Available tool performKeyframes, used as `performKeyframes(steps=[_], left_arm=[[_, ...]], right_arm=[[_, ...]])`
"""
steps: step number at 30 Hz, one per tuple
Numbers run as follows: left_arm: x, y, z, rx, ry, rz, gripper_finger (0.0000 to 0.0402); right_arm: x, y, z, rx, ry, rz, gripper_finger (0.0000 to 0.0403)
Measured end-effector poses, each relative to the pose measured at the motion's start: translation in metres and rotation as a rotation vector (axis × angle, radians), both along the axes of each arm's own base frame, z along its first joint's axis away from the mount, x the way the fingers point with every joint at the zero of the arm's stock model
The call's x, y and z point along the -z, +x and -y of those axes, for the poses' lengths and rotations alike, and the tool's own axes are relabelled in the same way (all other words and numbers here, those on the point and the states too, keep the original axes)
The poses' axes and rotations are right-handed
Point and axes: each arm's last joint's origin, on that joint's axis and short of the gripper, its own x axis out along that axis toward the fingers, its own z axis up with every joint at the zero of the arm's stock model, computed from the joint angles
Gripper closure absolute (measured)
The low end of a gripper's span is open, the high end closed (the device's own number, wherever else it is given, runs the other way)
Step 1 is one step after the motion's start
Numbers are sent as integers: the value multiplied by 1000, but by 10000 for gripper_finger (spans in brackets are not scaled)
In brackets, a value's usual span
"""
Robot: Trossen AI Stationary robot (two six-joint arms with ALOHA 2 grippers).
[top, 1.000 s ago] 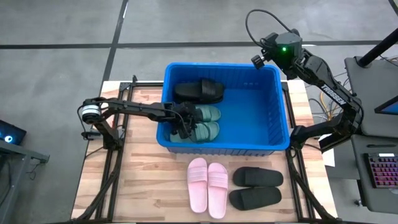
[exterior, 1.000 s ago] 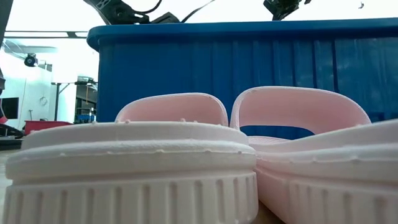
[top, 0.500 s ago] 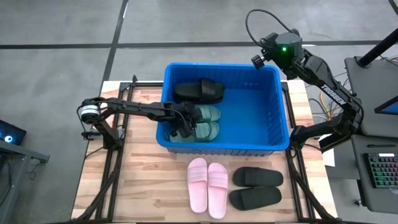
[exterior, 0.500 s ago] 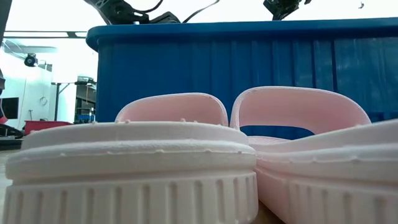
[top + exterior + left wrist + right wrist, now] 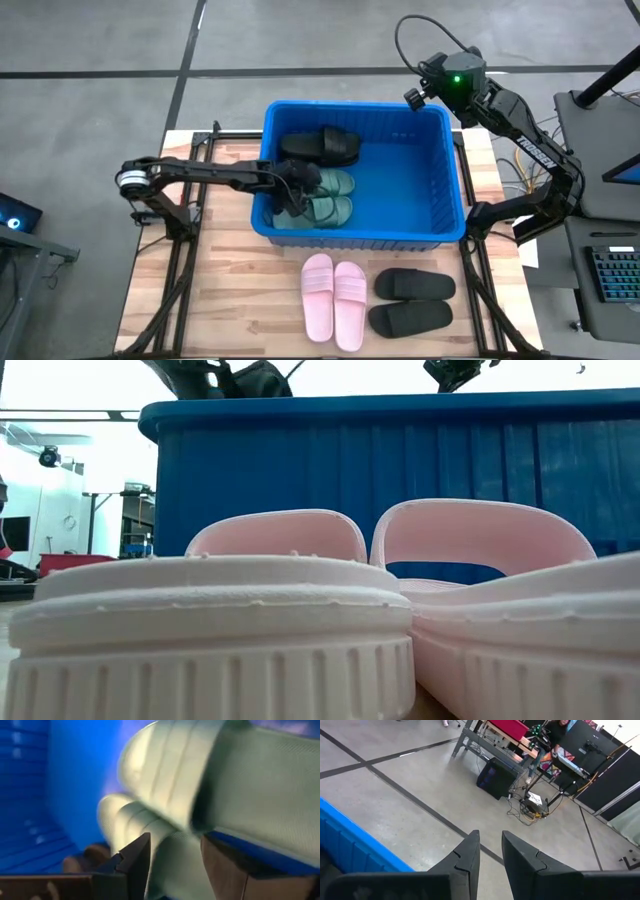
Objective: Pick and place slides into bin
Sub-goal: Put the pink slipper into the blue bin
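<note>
My left claw hangs inside the bin, fingers apparently parted, over the dark green slides, gripping nothing.

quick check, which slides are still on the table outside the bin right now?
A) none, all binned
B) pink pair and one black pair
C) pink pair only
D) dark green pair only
B: in the high view the pink pair and a black pair lie on the table in front of the blue bin, while the dark green pair and another black slide are inside it.
</note>
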Motion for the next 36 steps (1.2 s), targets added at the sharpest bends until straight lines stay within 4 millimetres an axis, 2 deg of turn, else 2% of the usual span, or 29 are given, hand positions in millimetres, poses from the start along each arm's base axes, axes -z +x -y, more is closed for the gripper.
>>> performKeyframes(steps=[8,14,21,25,29,32,36], left_arm=[[-41,-18,-1,-184,14,152,242],[-78,-32,-4,-403,85,376,242],[-116,-57,-3,-705,-15,682,242],[-134,-73,0,-842,-235,868,242],[-151,-92,7,-956,-646,1069,242],[-161,-104,12,-967,-928,1127,242],[-173,-122,18,-942,-1140,1173,242]], right_arm=[[0,0,0,0,0,0,330],[0,0,0,0,0,0,330],[0,0,0,-4,2,1,330],[1,0,0,-5,5,-3,330],[1,0,0,-8,11,-8,330],[4,-1,-1,-5,32,-15,330],[7,-2,-2,8,71,22,330]])
